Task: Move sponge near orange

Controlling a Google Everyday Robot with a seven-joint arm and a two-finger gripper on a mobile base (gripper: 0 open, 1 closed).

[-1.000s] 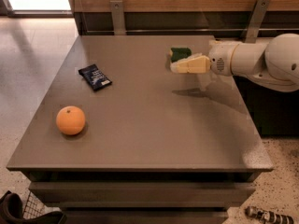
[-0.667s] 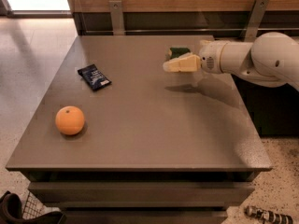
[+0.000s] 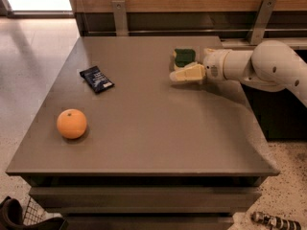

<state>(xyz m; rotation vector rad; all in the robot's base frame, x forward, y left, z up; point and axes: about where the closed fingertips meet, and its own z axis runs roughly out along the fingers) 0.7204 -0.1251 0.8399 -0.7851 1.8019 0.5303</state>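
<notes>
Gripper [image 3: 186, 74] over far right part of table [image 3: 158, 143], low above top, arm coming in from right. Sponge [image 3: 184, 56] just behind gripper, green side up. Gripper open. Orange [image 3: 72, 123] near front left edge, well apart from sponge. Blue packet [image 3: 96, 78] lies flat behind orange.

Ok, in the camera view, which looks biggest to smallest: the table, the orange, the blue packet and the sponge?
1. the table, by far.
2. the orange, though it sits nearest the camera.
3. the dark blue packet.
4. the sponge.
The gripper is just in front of the sponge.
</notes>
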